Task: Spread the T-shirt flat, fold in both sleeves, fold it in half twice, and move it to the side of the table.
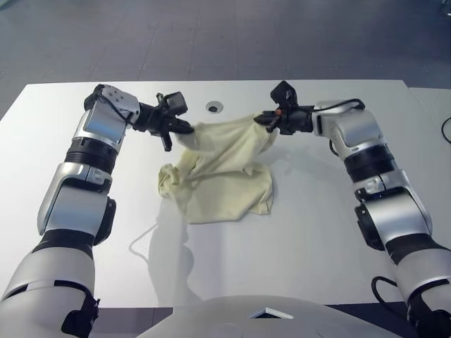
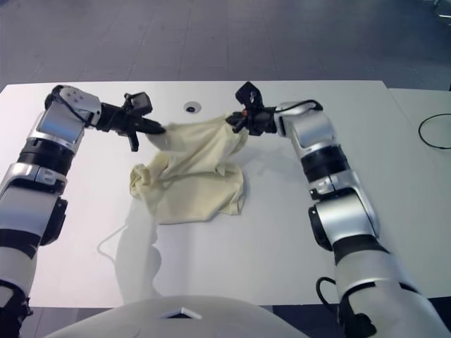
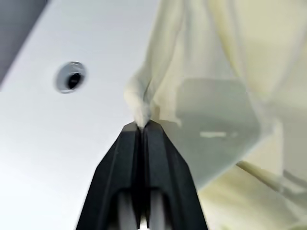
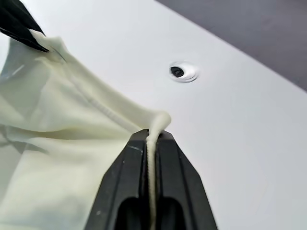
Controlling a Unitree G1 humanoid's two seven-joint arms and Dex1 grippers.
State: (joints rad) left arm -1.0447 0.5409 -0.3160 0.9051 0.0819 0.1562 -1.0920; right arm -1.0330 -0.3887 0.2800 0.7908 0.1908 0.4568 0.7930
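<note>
Left end effector (image 3: pixel 142 125) was clenched on pinch of T-shirt (image 1: pixel 222 176) edge; right end effector (image 4: pixel 154 134) was clamped on seamed edge at other side. Top edge hung lifted between the 2, rest lay crumpled on tabletop (image 1: pixel 317 232) near cable hole (image 1: pixel 213 107). I judged step 1, spreading, in hand, with no folds made. Next move, as I read it: pull ends apart, lift cloth off tabletop.

— What carries the things in front of you?
— A white table (image 1: pixel 317 239). In its far part I see a small round hole (image 1: pixel 213 107) with a grey ring.
— And what lies on it?
— The pale yellow T-shirt (image 1: pixel 222 190), crumpled, near the middle. Its lower part rests on my table, and the upper edge is raised.
</note>
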